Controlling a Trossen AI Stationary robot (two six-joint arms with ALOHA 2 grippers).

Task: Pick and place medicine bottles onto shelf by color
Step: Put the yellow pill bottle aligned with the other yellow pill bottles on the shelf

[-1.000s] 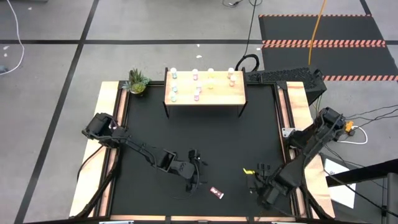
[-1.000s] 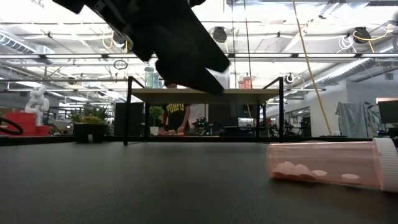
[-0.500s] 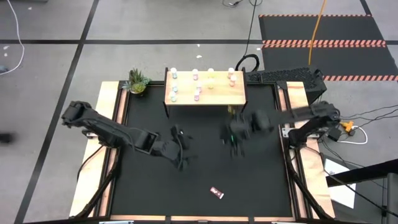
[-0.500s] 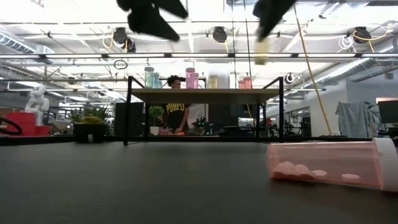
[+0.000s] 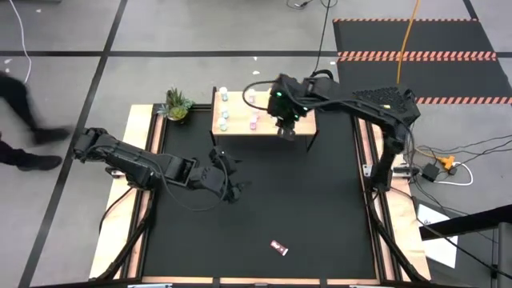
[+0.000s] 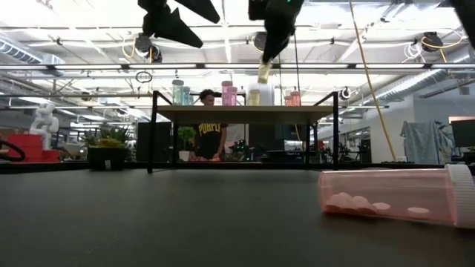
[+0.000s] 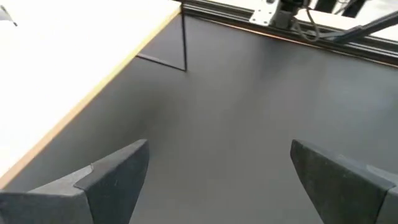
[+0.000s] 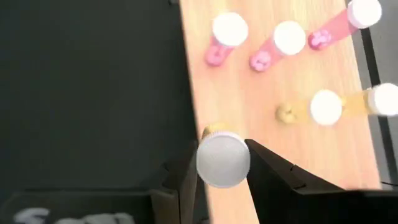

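Note:
The shelf (image 5: 264,120) is a light wooden board on thin dark legs at the table's far edge. Several capped medicine bottles stand on it, among them pink ones (image 8: 229,31) and yellow ones (image 8: 326,107). My right gripper (image 5: 284,122) hovers over the shelf's near edge, shut on a yellow medicine bottle (image 6: 263,72). One pink bottle (image 5: 278,248) lies on its side on the black mat near the table's near edge and shows close in the low view (image 6: 393,196). My left gripper (image 7: 217,180) is open above the mat in front of the shelf (image 7: 74,68). My right gripper pinches the yellow bottle between its two fingers, just below the white cap (image 8: 222,160). The fingers (image 6: 274,33) come from above, pointing down. The bottle hangs below them, roughly upright and lifted clear above the shelf's near edge (image 8: 199,134).
A small green potted plant (image 5: 177,105) stands at the shelf's left end. Wooden table rails (image 5: 140,160) border the black mat. A person (image 6: 210,137) shows behind the table, and another walks past its left side (image 5: 24,120). Bare mat lies between the shelf and the fallen pink bottle.
My right gripper has carried the yellow bottle from the table's near right corner up and toward the far edge, ending over the shelf. My left gripper has risen and pulled back from beside the lying pink bottle toward the far-left. The pink bottle has stayed put.

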